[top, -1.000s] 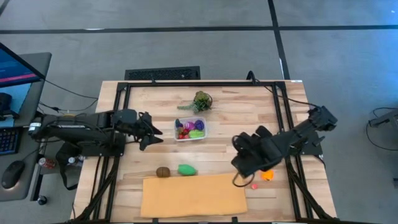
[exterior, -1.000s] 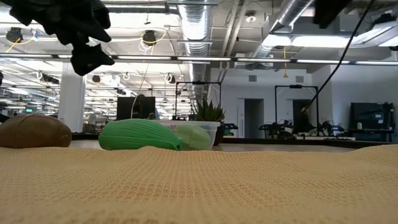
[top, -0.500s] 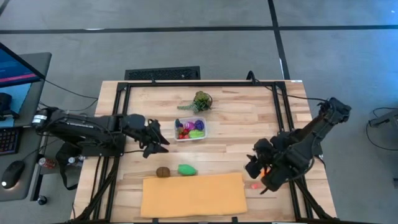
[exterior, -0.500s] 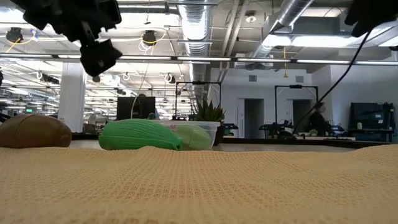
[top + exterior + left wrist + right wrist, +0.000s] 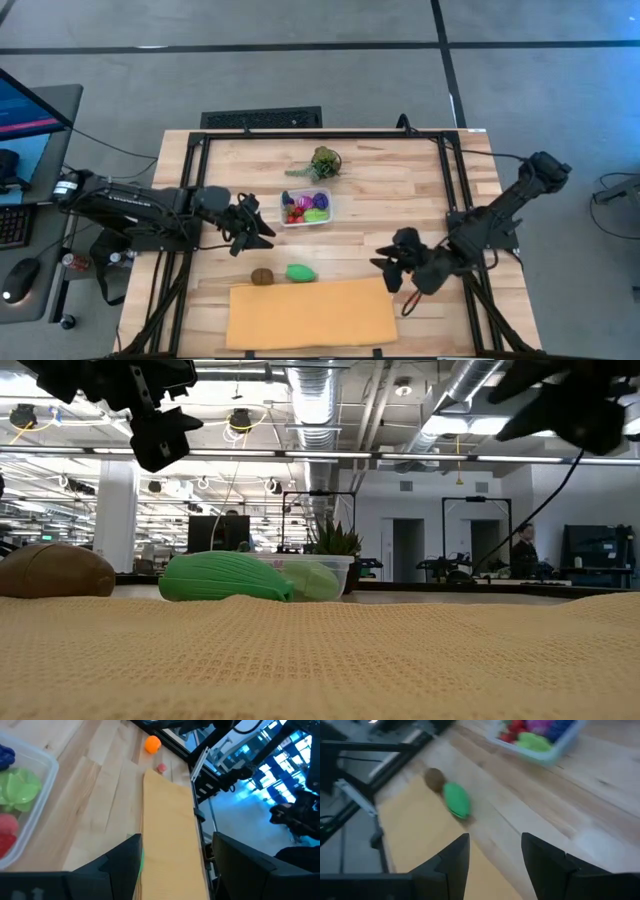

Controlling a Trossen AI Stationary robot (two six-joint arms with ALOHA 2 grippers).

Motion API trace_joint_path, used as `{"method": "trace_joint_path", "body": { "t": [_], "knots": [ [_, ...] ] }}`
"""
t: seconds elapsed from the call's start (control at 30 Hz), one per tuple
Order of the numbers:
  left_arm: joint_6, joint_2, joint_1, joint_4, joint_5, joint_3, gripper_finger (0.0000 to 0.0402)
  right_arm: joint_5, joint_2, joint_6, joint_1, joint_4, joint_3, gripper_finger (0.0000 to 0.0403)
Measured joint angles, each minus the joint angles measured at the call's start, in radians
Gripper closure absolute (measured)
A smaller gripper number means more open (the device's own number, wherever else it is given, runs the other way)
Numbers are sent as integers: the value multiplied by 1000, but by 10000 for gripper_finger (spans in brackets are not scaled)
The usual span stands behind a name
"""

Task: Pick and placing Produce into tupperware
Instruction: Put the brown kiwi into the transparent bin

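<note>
The clear tupperware (image 5: 306, 207) stands mid-table and holds red, green, purple and blue produce. A green piece (image 5: 300, 272) and a brown piece (image 5: 262, 276) lie on the wood just beyond the tan sheet's far edge. An orange piece (image 5: 152, 743) and a pink piece (image 5: 161, 768) lie near the right rail. My left gripper (image 5: 255, 225) hovers open to the left of the tub. My right gripper (image 5: 386, 262) hovers open above the table, to the right of the green piece (image 5: 456, 799).
A tan-orange sheet (image 5: 310, 312) covers the near middle of the table. A bushy green leafy bunch (image 5: 323, 163) lies beyond the tub. Black frame rails (image 5: 455, 200) run along the table's sides. Bare wood lies between the tub and my right gripper.
My right gripper drew back toward the table's near right corner, then swung left toward the green piece. My left gripper moved a little to the right and nearer, staying open. No produce has moved.
</note>
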Motion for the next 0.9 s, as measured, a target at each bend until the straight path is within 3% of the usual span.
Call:
{"method": "trace_joint_path", "body": {
  "t": [0.2,0.33,0.53,0.9],
  "knots": [
    [-21,0,-19,-4,-25,9,170,-99,1,-327,-121,219,-23,232],
    [-2,0,-47,-7,-72,24,170,-232,-4,-491,-211,318,-23,232],
    [14,4,-136,-108,-166,25,170,-389,-9,-553,-307,323,-23,232],
    [-58,177,-359,-189,-285,43,170,-481,-42,-663,-412,321,-22,232]
  ]
}}
